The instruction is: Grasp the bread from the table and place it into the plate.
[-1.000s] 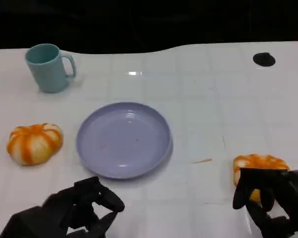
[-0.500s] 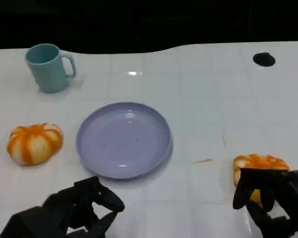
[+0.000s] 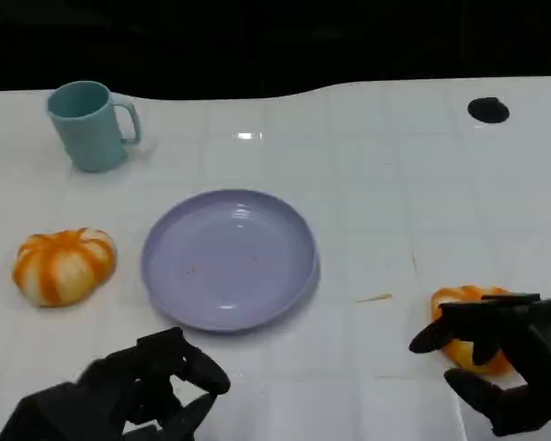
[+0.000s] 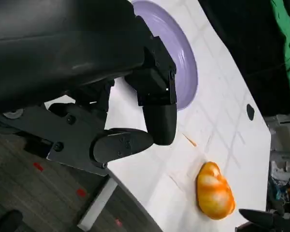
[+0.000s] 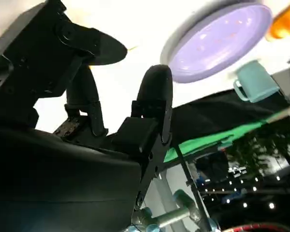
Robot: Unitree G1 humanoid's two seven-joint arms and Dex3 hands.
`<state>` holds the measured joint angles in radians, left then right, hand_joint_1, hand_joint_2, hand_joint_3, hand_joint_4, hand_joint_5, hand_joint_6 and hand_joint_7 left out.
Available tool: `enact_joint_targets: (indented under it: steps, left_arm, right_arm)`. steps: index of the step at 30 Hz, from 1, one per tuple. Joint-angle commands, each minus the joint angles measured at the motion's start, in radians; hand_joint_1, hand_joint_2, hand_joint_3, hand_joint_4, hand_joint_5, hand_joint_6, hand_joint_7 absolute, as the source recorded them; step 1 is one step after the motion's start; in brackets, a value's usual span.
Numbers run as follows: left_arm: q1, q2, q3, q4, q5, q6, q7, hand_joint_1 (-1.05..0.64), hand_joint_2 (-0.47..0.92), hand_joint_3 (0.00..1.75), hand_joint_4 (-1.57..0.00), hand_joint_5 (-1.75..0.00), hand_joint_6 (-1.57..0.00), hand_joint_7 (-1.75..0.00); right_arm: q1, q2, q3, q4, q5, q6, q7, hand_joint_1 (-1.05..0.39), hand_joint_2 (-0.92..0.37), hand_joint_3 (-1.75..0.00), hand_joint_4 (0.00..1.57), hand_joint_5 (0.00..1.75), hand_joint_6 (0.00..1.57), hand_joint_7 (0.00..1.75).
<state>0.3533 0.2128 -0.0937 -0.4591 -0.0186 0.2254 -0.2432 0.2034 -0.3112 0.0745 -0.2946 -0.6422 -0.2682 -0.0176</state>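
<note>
On the white tiled worktop (image 3: 395,184) under a dark backdrop, we saw our right hand (image 3: 505,363) spread apart over the bread (image 3: 468,349), beside the empty plate (image 3: 230,259), gripping nothing.

Black fingers (image 5: 152,96) of the right hand (image 5: 111,111) spread apart before a lavender plate (image 5: 217,41), a teal mug (image 5: 253,82) beside it.

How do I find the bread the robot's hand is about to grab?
Find the purple plate in the middle of the white table. Look toward the robot's right side, near the front edge: an orange bread lies there. Unlike the other bread, it has the black right hand over it.
</note>
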Motion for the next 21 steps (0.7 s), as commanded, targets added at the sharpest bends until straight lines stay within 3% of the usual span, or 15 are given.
enact_joint_targets:
  steps: [1, 6, 9, 14, 21]
  left_arm:
    - [0.002, 0.013, 0.003, -0.009, 0.002, -0.003, -0.006, -0.25, 0.88, 0.53, -0.64, -1.75, -0.62, -1.26]
    - [0.003, 0.006, 0.003, -0.012, -0.007, 0.007, -0.005, -0.25, 0.88, 0.53, -0.63, -1.75, -0.63, -1.26]
    - [0.001, 0.006, -0.002, -0.013, 0.001, 0.007, -0.002, -0.26, 0.88, 0.53, -0.62, -1.75, -0.63, -1.26]
    - [-0.003, 0.005, -0.007, -0.011, 0.008, 0.006, 0.001, -0.26, 0.88, 0.53, -0.63, -1.75, -0.63, -1.26]
    - [-0.003, -0.002, -0.007, -0.009, 0.003, 0.001, 0.002, -0.26, 0.87, 0.55, -0.65, -1.75, -0.64, -1.27]
  right_arm:
    - [0.01, -0.037, -0.018, -0.079, -0.041, 0.07, 0.058, -0.28, -0.42, -0.69, 0.61, 0.84, 0.8, 0.28]
    - [0.012, -0.071, -0.022, -0.159, -0.094, 0.158, 0.154, -0.34, -0.65, -0.27, 0.4, 0.52, 0.64, 0.05]
    - [0.013, -0.082, -0.025, -0.215, -0.133, 0.231, 0.23, -0.37, -0.73, -0.12, 0.25, 0.44, 0.51, 0.01]
    - [0.004, -0.093, -0.014, -0.287, -0.21, 0.329, 0.338, -0.41, -0.78, -0.04, 0.11, 0.39, 0.38, 0.0]
    - [-0.014, -0.092, 0.015, -0.279, -0.29, 0.364, 0.381, -0.43, -0.78, -0.01, 0.07, 0.41, 0.33, 0.0]
